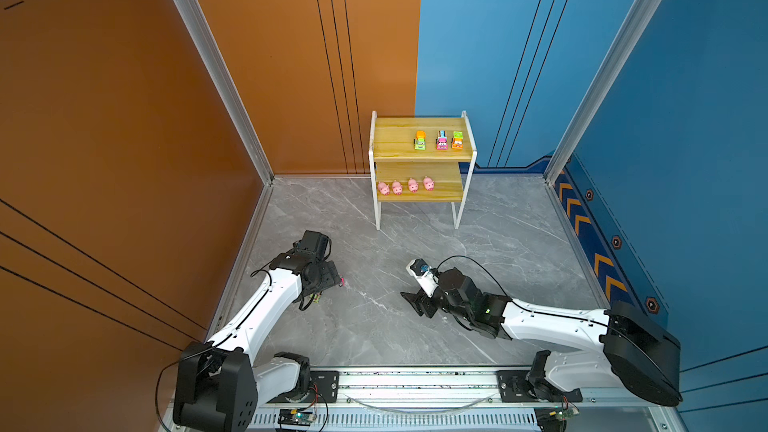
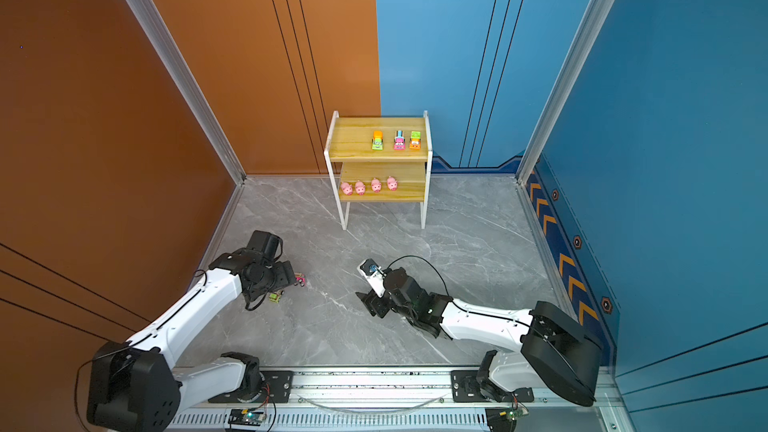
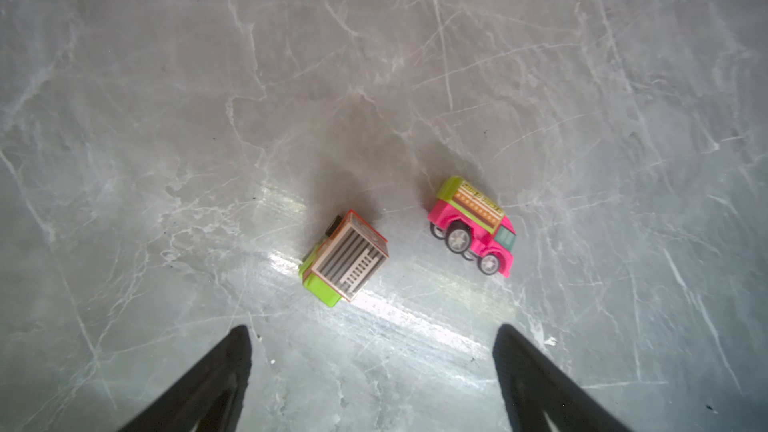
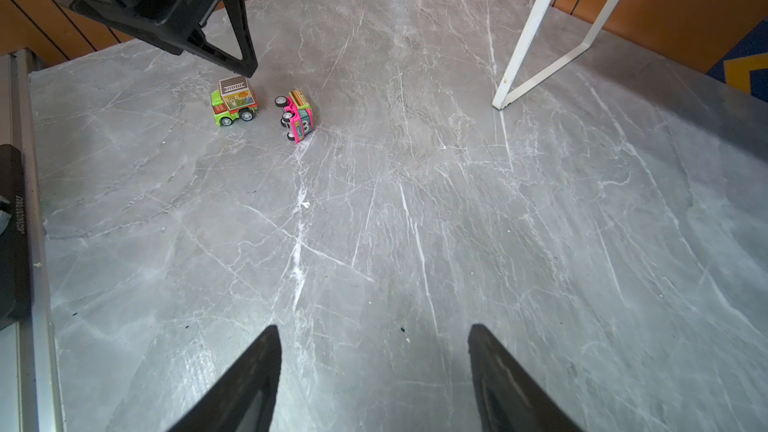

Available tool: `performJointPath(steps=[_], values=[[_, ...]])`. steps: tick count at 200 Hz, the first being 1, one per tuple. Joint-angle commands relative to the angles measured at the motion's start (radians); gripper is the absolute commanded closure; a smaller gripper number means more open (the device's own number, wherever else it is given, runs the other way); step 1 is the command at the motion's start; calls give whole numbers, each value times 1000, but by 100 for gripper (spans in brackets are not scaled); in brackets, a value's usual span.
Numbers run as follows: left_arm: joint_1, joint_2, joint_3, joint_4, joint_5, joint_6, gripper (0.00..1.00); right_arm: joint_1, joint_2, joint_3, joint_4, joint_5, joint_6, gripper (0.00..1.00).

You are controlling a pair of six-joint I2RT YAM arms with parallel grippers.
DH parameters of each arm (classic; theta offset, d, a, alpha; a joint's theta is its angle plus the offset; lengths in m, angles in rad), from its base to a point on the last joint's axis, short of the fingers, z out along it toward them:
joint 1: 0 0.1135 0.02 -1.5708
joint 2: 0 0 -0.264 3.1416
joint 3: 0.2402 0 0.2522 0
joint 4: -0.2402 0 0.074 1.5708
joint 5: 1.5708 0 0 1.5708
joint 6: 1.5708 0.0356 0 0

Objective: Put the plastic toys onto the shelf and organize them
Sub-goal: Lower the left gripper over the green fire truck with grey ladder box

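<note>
Green truck (image 3: pixel 343 257): upright on marble top (image 3: pixel 166 118), just ahead of left gripper (image 3: pixel 372 330), long axis skewed to its gap
pink truck (image 3: pixel 473 226): just beside it, tipped on its side
left gripper: spread, empty, nearer arm
right gripper (image 4: pixel 374 330): spread, empty, well apart

Tabletop (image 4: pixel 415 222) looks clear between pink truck (image 4: pixel 297 116) and shelf leg (image 4: pixel 527 31).

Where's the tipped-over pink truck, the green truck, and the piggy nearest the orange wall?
pink truck (image 3: pixel 484 238): left wrist view, on its pink side.
green truck (image 3: pixel 343 257): left wrist view, striped roof up.
piggy (image 1: pixel 383 189): in a top view, on its body.
</note>
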Motion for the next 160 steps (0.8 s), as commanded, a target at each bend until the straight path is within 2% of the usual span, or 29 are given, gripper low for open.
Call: performJointPath(steps=[1, 14, 43, 82, 123, 160], values=[[25, 21, -28, 25, 7, 8, 7, -4, 3, -27, 60, -14, 24, 29], [45, 35, -35, 55, 16, 7, 6, -4, 2, -34, 68, -12, 28, 29], [116, 63, -74, 168, 124, -5, 6, -4, 6, -40, 77, -12, 29, 29], [129, 107, -133, 320, 245, -39, 7, -4, 13, -48, 93, -12, 33, 29], [102, 114, -156, 373, 271, -30, 8, -6, 21, -50, 102, -14, 41, 29], [75, 46, -219, 371, 251, -56, 9, -6, 43, -50, 118, -18, 49, 29]])
